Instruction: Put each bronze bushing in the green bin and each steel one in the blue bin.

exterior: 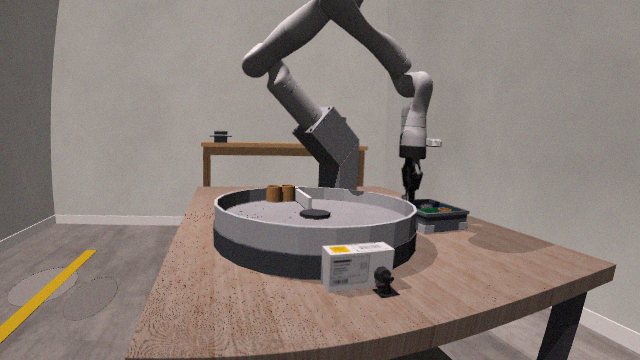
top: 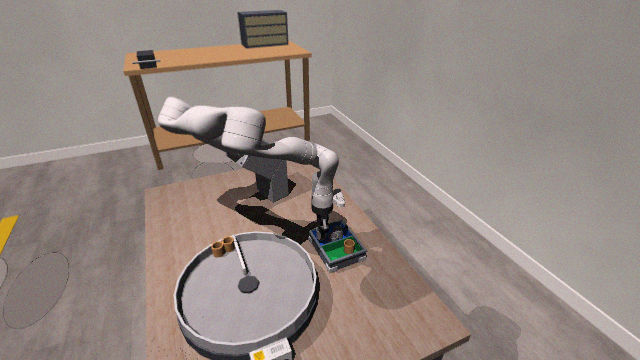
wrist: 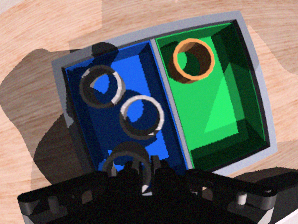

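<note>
Can see a table [top: 350, 310] [exterior: 225, 310] [wrist: 30, 25] in front, with a bench [top: 215, 56] [exterior: 260, 146] against the wall behind. Bends from the table's far part, as an arm [top: 243, 127] [exterior: 295, 105], over to a tray beside the turntable [top: 280, 310] [exterior: 300, 240]. Carries two bronze bushings [top: 217, 249] [exterior: 273, 193] upright on that turntable, close together near its rim and just beside a white bar [top: 240, 255] [exterior: 303, 198]. Split inside the tray [top: 345, 261] [exterior: 440, 216] [wrist: 257, 75] into a green bin [top: 332, 251] [exterior: 429, 210] [wrist: 200, 110] and a blue bin [top: 314, 233] [wrist: 130, 65]. Standing against the turntable's near side, a carton [top: 272, 350] [exterior: 357, 265]. Points down over the blue bin with the gripper [top: 324, 235] [exterior: 411, 197] [wrist: 146, 166], nearly closed, pinching the wall of the third steel bushing [wrist: 125, 153]. Can't tell whether that one touches the bin floor. Holds two other steel bushings [wrist: 161, 115] in the blue bin, both upright, and one bronze bushing [top: 349, 246] [exterior: 444, 210] [wrist: 210, 70] upright in the green.
</note>
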Available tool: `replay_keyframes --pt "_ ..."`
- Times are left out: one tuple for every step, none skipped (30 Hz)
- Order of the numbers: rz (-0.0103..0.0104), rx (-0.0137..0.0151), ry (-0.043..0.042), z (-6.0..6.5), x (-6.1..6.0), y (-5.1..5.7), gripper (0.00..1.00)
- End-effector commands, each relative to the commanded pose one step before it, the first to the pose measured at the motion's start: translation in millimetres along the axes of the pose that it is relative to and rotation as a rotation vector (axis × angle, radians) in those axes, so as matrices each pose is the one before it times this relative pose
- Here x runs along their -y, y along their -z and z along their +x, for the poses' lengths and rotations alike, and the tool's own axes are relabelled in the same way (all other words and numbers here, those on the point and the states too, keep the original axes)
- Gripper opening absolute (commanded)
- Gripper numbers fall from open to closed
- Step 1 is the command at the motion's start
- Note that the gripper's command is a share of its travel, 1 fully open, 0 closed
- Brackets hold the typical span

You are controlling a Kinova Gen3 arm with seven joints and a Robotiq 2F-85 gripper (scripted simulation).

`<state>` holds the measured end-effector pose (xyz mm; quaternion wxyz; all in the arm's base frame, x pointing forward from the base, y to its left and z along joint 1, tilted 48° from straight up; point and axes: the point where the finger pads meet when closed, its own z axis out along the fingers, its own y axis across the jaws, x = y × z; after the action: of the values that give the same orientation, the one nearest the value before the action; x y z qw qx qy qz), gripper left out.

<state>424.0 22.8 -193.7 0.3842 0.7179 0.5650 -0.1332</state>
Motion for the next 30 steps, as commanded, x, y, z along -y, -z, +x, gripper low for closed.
replay_keyframes --pt "0.00058 -0.00042 0.00058 0.40 0.57 -0.08 0.00" --pt "0.00000 0.00000 0.00000 0.00 0.00 0.00 0.00" --pt "0.00000 0.00000 0.00000 0.00 0.00 0.00 0.00" --pt "0.00000 0.00000 0.00000 0.00 0.00 0.00 0.00" --pt "0.00000 0.00000 0.00000 0.00 0.00 0.00 0.00" --pt "0.00000 0.00000 0.00000 0.00 0.00 0.00 0.00" --pt "-0.00015 -0.00016 -0.00014 0.03 -0.13 -1.09 0.00" --pt "0.00002 0.00002 0.00002 0.00 0.01 -1.21 0.00" --pt "0.00002 0.00002 0.00002 0.00 0.01 -1.21 0.00" --pt "0.00002 0.00002 0.00002 0.00 0.01 -1.21 0.00" --pt "0.00002 0.00002 0.00002 0.00 0.01 -1.21 0.00" --pt "0.00000 0.00000 0.00000 0.00 0.00 0.00 0.00" --pt "0.00000 0.00000 0.00000 0.00 0.00 0.00 0.00" --pt "0.00000 0.00000 0.00000 0.00 0.00 0.00 0.00" --pt "0.00002 0.00002 0.00002 0.00 0.01 -1.21 0.00" --pt "0.00002 0.00002 0.00002 0.00 0.01 -1.21 0.00" --pt "0.00002 0.00002 0.00002 0.00 0.01 -1.21 0.00" --pt "0.00000 0.00000 0.00000 0.00 0.00 0.00 0.00" --pt "0.00000 0.00000 0.00000 0.00 0.00 0.00 0.00" --pt "0.00002 0.00002 0.00002 0.00 0.01 -1.21 0.00" --pt "0.00002 0.00002 0.00002 0.00 0.01 -1.21 0.00" --pt "0.00000 0.00000 0.00000 0.00 0.00 0.00 0.00" --pt "0.00000 0.00000 0.00000 0.00 0.00 0.00 0.00" --pt "0.00000 0.00000 0.00000 0.00 0.00 0.00 0.00" --pt "0.00000 0.00000 0.00000 0.00 0.00 0.00 0.00" --pt "0.00000 0.00000 0.00000 0.00 0.00 0.00 0.00" --pt "0.00000 0.00000 0.00000 0.00 0.00 0.00 0.00" --pt "0.00000 0.00000 0.00000 0.00 0.00 0.00 0.00" --pt "0.00000 0.00000 0.00000 0.00 0.00 0.00 0.00" --pt "-0.00017 -0.00016 -0.00016 0.03 -0.15 -1.08 0.00"
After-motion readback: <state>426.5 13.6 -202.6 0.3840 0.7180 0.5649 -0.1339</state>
